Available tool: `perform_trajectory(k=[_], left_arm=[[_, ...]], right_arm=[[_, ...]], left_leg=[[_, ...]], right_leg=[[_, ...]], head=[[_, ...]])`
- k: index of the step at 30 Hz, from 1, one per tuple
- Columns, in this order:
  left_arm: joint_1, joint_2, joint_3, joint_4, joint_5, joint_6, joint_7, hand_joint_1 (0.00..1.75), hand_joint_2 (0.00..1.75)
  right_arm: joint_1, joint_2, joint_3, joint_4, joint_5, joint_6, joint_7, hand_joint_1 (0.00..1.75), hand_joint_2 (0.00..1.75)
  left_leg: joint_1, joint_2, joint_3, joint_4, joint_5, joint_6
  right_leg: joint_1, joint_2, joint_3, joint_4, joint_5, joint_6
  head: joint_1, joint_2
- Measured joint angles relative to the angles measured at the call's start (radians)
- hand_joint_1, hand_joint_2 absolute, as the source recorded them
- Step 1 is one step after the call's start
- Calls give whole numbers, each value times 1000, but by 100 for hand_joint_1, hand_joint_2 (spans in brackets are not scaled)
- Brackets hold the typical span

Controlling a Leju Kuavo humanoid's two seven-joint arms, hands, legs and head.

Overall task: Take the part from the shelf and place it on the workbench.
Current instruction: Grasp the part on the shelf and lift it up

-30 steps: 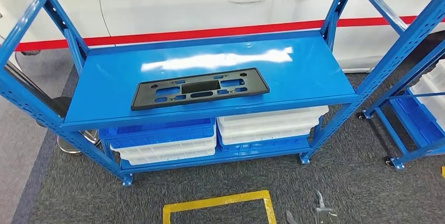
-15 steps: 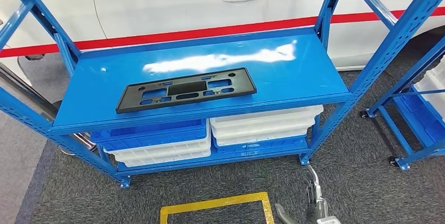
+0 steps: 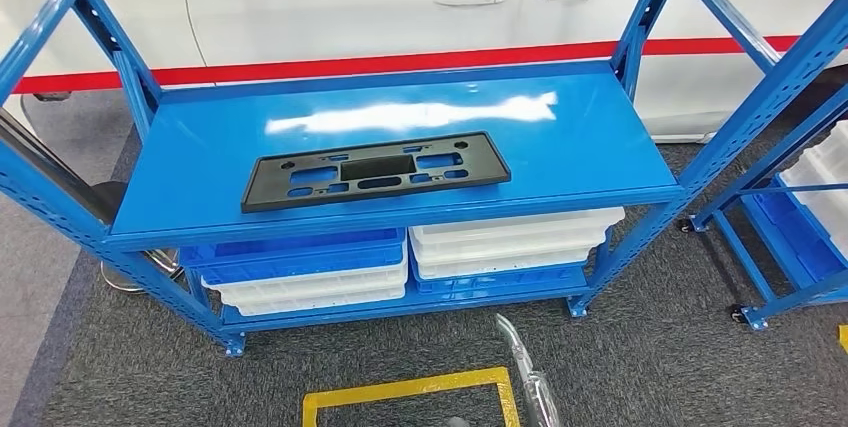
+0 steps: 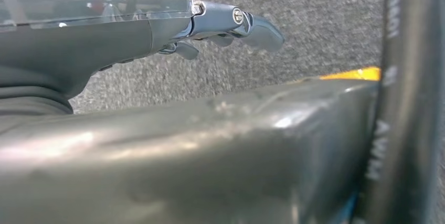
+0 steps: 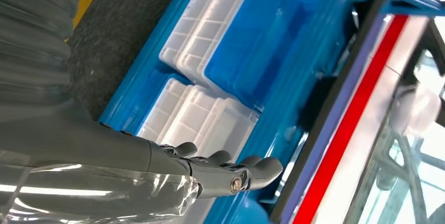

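While the black part (image 3: 375,169) lies flat near the blue shelf's (image 3: 590,147) front edge with bare room around it, both wrist views show the right hand (image 5: 210,174) and left hand (image 4: 220,27) empty, fingers loosely extended.

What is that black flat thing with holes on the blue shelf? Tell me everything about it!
The black part is a long, thin rectangular plate, matte like plastic. It has a large rectangular closed recess in the middle, smaller slots around it and small round holes near the corners. It lies flat on the top board of the blue shelf, near the front edge, slightly askew. Nothing else touches it.
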Motion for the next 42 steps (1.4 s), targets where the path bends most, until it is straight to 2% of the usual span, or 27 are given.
perform_trajectory(k=[1,2,3,5,6,8,11,13,15,16,17,18,19,20,22,25,27,29,31,32,33,34,35,37,38,40,42], left_arm=[[-1,0,-2,0,-4,-1,2,0,0],[-1,0,-4,0,-7,-2,4,0,0],[-1,0,-7,0,-11,-3,5,0,0],[-1,1,-12,0,-17,-8,8,0,0],[-2,1,-14,0,-21,-11,8,0,0],[-3,1,-17,0,-29,-16,11,0,0],[-5,4,-19,0,-40,-19,14,0,0],[-6,6,-23,0,-47,-21,16,0,0],[-6,8,-26,0,-55,-25,19,0,0],[-6,9,-29,0,-59,-28,21,0,0],[-5,10,-31,0,-63,-31,23,0,0],[-5,12,-34,0,-67,-33,24,0,0],[-5,15,-37,0,-72,-34,25,0,0],[-5,17,-39,0,-77,-36,26,0,0],[-7,19,-42,0,-87,-41,28,0,0],[-8,22,-49,0,-105,-53,34,0,0],[-8,25,-55,0,-117,-62,39,0,0],[-9,30,-61,0,-128,-76,43,0,0],[-10,36,-65,0,-137,-95,49,0,0],[-10,38,-66,0,-143,-103,54,0,0],[-10,41,-67,0,-148,-110,61,0,0],[-11,43,-67,0,-154,-115,67,0,0],[-11,45,-67,0,-159,-117,73,0,0],[-14,49,-67,0,-167,-119,81,0,0],[-15,51,-67,0,-169,-118,83,0,0],[-17,55,-67,0,-173,-118,86,0,0],[-18,60,-67,0,-175,-114,88,0,0]], right_arm=[[-6,-7,15,2,29,-15,15,0,175],[-12,-13,29,3,59,-30,29,0,175],[-18,-18,42,4,91,-45,43,0,175],[-31,-24,62,5,156,-69,66,0,175],[-39,-26,72,5,191,-81,78,0,175],[-54,-30,91,5,261,-104,102,0,175],[-73,-34,121,5,363,-137,137,0,175],[-91,-37,140,5,429,-158,161,0,175],[-111,-42,155,5,494,-178,184,0,175],[-119,-45,161,5,527,-188,196,0,175],[-127,-47,166,5,560,-198,206,0,175],[-135,-50,169,5,592,-208,216,0,175],[-142,-52,171,5,626,-218,224,0,175],[-149,-54,172,3,660,-228,231,0,175],[-162,-56,171,-1,728,-249,241,0,175],[-180,-56,161,-14,839,-284,246,0,175],[-191,-56,150,-25,909,-306,243,0,175],[-206,-54,138,-34,975,-327,230,0,175],[-224,-48,128,-37,1037,-346,208,0,175],[-234,-43,125,-37,1066,-354,198,0,175],[-244,-37,124,-37,1093,-361,189,0,175],[-255,-30,125,-37,1118,-369,184,0,175],[-267,-22,130,-37,1138,-375,184,0,175],[-290,-6,146,-37,1162,-383,197,0,175],[-297,0,154,-37,1169,-385,206,0,175],[-307,11,169,-38,1175,-388,224,0,175],[-313,18,184,-39,1179,-389,243,0,175]], left_leg=[[-2,0,-1,1,0,1],[-3,0,0,2,-1,1],[-4,-1,1,3,-2,2],[-5,-2,4,6,-6,-1],[-8,-2,4,9,-9,-4],[-10,-3,2,12,-12,-13],[-10,-3,0,16,-23,-28],[-8,-3,-22,74,-65,-37],[-3,-3,-78,198,-126,-47],[0,-3,-106,257,-146,-51],[3,-3,-121,287,-149,-55],[6,-2,-119,280,-132,-58],[9,-2,-98,233,-97,-60],[12,-2,-66,161,-59,-61],[10,-5,-14,46,-17,-58],[4,-8,-6,18,-12,-36],[5,-7,-4,12,-5,-20],[6,-6,-6,7,1,-7],[1,-5,-9,7,1,0],[-2,-5,-10,7,1,1],[-6,-5,-9,7,0,2],[-9,-6,-6,7,0,3],[-12,-6,-3,7,-1,3],[-18,-7,0,8,-5,1],[-18,-7,-1,9,-6,-3],[-16,-7,-3,7,-8,-13],[-15,-6,-5,16,-18,-24]], right_leg=[[0,0,-25,49,-14,1],[0,0,-37,68,-8,2],[0,0,-30,50,16,1],[1,-1,25,-71,86,-6],[3,-1,52,-132,110,-11],[8,-1,77,-192,124,-18],[7,-1,80,-202,128,-29],[1,-2,83,-210,132,-38],[-1,-4,83,-211,132,-42],[-1,-5,83,-211,132,-42],[-2,-5,83,-210,131,-42],[-3,-5,84,-209,131,-41],[-5,-4,85,-207,129,-39],[-7,-3,86,-205,127,-35],[-7,-1,86,-199,123,-24],[-5,0,86,-203,127,-5],[-8,0,81,-189,116,4],[-8,-1,43,-107,64,8],[-6,-1,-24,26,6,7],[-5,-1,-46,70,-3,5],[-3,-1,-52,78,7,1],[0,-1,-37,44,37,-5],[4,-1,-6,-20,76,-14],[13,-2,55,-149,125,-33],[17,-2,70,-184,132,-38],[20,-1,75,-203,130,-40],[14,-1,82,-214,134,-45]], head=[[0,0],[0,0],[0,0],[0,0],[0,0],[0,0],[0,0],[0,0],[0,0],[0,0],[0,0],[0,0],[0,0],[0,0],[0,0],[0,0],[0,0],[0,0],[0,0],[0,0],[0,0],[0,0],[0,0],[0,0],[0,0],[0,0],[0,0]])
